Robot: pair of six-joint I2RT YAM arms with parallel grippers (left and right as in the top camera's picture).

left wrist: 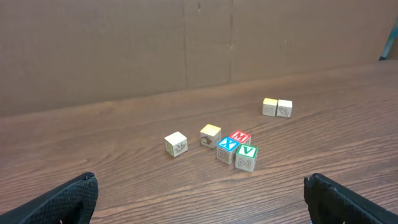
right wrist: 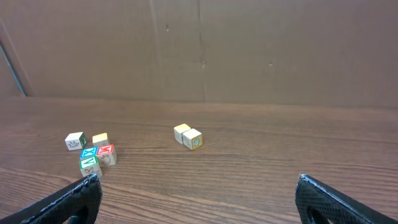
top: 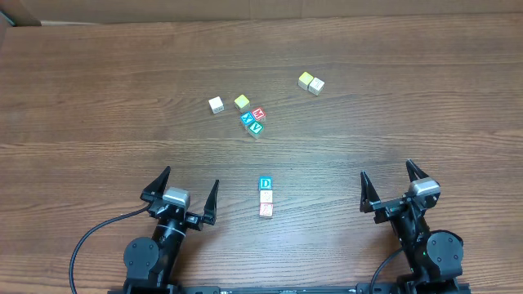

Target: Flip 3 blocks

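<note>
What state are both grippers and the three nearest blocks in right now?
Left gripper: jaws open, empty.
Right gripper: jaws open, empty.
D block: blue letter face up.
Plain block: whitish face up.
Red block: red-printed face up.

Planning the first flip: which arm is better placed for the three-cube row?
Left, probably: the left gripper sits nearer the blue-faced wooden D cube than the right gripper; both jaws open.
</note>
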